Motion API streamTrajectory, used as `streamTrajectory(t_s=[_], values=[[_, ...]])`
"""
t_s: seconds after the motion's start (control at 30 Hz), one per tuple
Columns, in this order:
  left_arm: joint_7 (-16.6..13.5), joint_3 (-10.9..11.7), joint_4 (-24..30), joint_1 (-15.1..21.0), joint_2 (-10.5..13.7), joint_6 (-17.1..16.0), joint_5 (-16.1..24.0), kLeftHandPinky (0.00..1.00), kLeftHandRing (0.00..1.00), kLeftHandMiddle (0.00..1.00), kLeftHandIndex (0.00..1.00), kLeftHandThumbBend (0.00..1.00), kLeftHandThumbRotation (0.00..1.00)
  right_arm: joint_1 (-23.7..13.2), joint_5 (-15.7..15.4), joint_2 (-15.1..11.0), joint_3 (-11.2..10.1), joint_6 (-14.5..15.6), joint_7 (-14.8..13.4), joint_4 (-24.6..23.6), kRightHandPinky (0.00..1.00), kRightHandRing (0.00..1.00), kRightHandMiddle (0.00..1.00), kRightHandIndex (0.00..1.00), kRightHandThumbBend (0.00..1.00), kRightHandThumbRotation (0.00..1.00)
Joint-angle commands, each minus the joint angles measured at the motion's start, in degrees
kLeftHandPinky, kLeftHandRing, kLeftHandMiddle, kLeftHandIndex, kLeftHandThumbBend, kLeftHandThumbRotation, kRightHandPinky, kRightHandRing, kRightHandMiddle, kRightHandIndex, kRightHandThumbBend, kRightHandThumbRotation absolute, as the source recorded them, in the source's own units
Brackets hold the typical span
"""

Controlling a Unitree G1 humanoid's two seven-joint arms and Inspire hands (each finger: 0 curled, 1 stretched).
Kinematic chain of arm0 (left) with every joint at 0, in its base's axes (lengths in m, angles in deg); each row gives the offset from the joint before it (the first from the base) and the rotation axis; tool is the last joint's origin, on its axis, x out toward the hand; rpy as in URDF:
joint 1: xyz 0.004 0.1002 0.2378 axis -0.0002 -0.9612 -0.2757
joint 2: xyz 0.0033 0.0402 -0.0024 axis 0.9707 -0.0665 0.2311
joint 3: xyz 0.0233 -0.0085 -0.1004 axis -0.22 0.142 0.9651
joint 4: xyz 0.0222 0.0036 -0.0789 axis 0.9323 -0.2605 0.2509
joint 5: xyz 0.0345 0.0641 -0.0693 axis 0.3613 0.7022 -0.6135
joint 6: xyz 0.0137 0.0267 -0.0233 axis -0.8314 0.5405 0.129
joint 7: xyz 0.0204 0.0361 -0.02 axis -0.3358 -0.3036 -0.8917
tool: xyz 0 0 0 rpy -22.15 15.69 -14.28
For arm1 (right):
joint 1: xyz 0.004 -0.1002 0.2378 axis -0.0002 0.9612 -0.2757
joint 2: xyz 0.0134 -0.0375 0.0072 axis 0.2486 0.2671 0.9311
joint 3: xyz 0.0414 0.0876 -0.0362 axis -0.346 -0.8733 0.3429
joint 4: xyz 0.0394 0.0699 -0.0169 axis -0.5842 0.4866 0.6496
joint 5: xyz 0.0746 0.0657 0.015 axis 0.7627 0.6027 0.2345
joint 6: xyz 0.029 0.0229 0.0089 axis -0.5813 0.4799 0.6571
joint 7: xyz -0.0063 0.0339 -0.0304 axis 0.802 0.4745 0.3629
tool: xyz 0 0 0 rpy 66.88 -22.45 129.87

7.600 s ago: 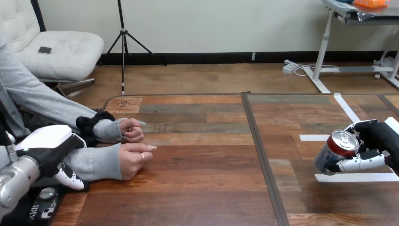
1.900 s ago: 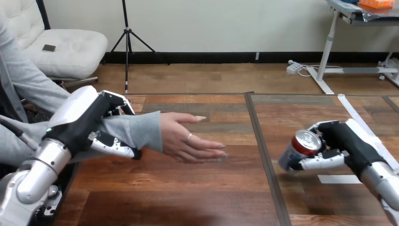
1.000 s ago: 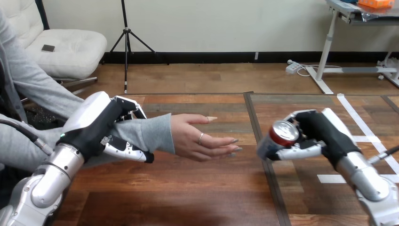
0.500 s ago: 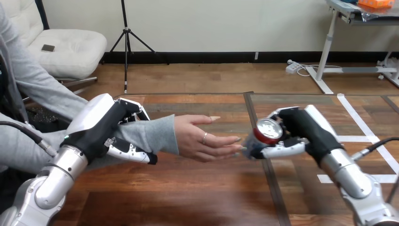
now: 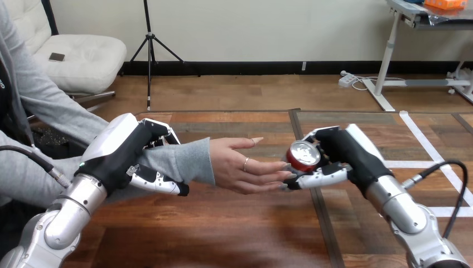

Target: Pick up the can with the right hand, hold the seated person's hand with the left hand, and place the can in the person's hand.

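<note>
Wooden plank desk (image 5: 223,223) with a dark seam (image 5: 322,215) down the middle and white tape (image 5: 415,164) strips on its right part. The right robot hand (image 5: 340,153) grips a red can (image 5: 303,155), fingers and thumb curled round it, tipped so the silver top faces the camera, held above the desk over the seam. The can's side is at the fingertips of the person's hand (image 5: 245,166), which is open and stretched out, while the left robot hand (image 5: 131,151) is closed round the person's grey-sleeved forearm (image 5: 178,161).
</note>
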Motion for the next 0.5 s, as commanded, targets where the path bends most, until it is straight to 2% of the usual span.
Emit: streamTrajectory(t_s=[0.0,0.37,0.47], values=[[-1.1,1.9,3.4,3.4,0.2,-0.6,-1.3,0.16,0.2,0.28,0.42,0.83,0.0,-7.0,0.8,1.0,-0.2,-2.4,-1.1,-3.7,0.31,0.34,0.38,0.42,0.84,0.0],[-1.0,1.9,3.1,3.5,0.3,-0.9,-1.4,0.18,0.22,0.29,0.42,0.84,0.0,-8.0,1.0,2.3,0.4,-4.4,-0.4,-3.9,0.3,0.33,0.37,0.41,0.84,0.0],[-0.9,1.9,3.0,3.5,0.3,-1.0,-1.4,0.18,0.23,0.3,0.42,0.84,0.0,-8.2,0.9,2.7,0.6,-4.0,-0.4,-4.3,0.29,0.32,0.36,0.41,0.84,0.0]])
